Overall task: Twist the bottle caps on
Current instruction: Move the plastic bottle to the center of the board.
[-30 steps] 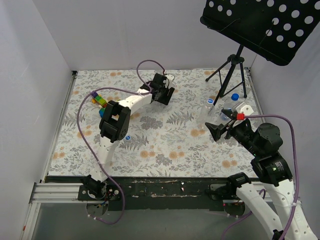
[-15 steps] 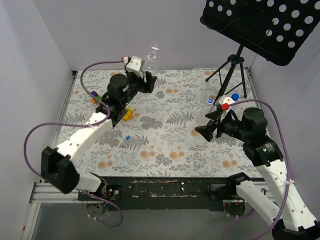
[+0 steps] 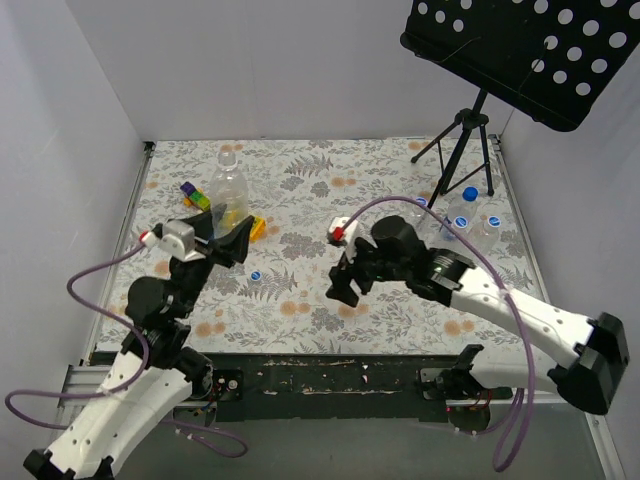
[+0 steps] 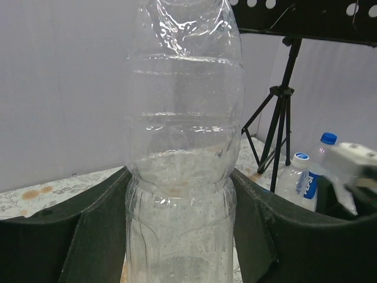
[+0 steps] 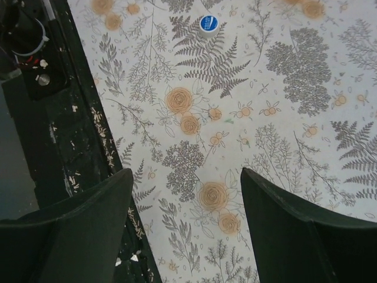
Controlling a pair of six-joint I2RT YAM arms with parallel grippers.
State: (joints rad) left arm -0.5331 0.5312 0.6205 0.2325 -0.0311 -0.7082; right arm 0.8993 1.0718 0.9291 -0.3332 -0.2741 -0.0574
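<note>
Left arm: climbs from the lower left of the top view, forearm angled up towards the left-centre of the counter [image 3: 300, 200], which has a floral print; the wrist is roughly level.
Left fingers [image 4: 88, 236]: clenched, one dark pad on each side of the lower body of a tall clear ribbed plastic bottle [image 4: 184, 147], both touching it.
Held bottle: upright and centred in the left wrist view; its base is clear of the counter.
Right arm: stretches from the lower right corner leftwards to the middle of the top view, wrist bent down over the counter.
Right fingers [image 5: 76, 230]: released, spread wide above bare floral print.
Loose cap: a small round white plastic cap [image 3: 256, 276] with a blue top lies flat on the counter between the two arms, near the upper edge of the right wrist view.
Other bottles: a cluster of small clear blue-capped bottles [image 3: 465, 208] stands at centre right, beside the black tripod stand [image 3: 460, 140].
Blocks: colourful toy blocks [image 3: 190, 192] lie left of the held bottle.
</note>
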